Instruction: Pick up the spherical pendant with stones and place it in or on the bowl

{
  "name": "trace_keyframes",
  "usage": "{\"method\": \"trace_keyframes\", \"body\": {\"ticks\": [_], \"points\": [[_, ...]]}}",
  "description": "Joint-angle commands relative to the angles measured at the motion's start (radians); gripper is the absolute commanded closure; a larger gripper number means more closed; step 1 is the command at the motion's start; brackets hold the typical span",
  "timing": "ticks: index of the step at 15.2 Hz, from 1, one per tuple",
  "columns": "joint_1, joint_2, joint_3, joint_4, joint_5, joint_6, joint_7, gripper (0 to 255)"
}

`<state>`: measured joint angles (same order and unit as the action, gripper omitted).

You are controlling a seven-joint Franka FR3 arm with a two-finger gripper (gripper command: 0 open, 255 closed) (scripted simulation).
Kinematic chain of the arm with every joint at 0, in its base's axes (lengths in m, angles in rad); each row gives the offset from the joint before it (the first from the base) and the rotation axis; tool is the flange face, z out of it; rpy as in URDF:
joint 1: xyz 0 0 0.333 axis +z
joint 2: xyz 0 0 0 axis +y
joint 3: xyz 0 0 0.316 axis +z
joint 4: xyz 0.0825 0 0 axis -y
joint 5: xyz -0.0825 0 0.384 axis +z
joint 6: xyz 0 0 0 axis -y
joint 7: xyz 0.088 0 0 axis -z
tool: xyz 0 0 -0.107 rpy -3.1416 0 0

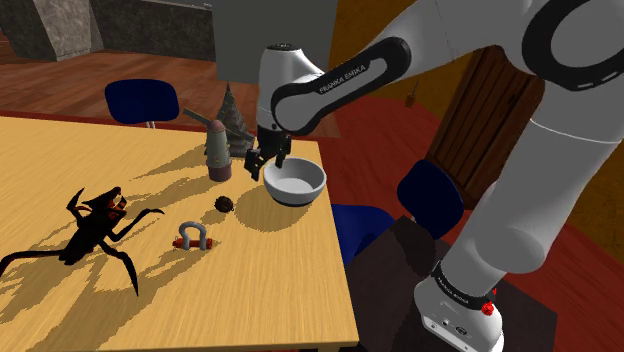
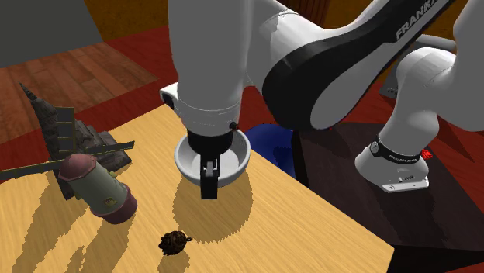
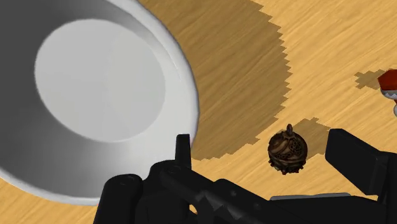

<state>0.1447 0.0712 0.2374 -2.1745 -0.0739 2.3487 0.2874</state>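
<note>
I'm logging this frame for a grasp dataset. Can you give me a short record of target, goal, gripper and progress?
target: dark brown spherical pendant, lying on the light wooden table
goal: white round bowl, empty, close to the pendant
gripper: black two-finger gripper, open, above the table by the bowl's rim
progress: pendant not yet grasped

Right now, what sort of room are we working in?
Probably a dining area in a house, though that is a guess. There is a wooden table with blue chairs drawn up around it, a red-brown plank floor, and a wooden door beyond the arm.
</note>
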Motion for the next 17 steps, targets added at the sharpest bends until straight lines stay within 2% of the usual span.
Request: {"method": "trace_keyframes", "body": {"ticks": [1,12,17], "points": [[0.010,0.078,0.003,0.061,-0.027,0.017,0.029,0],[0.128,0.493,-0.021,0.443,-0.149,0.049,0.170,0],[0.135,0.545,-0.032,0.454,-0.162,0.088,0.178,0]]}}
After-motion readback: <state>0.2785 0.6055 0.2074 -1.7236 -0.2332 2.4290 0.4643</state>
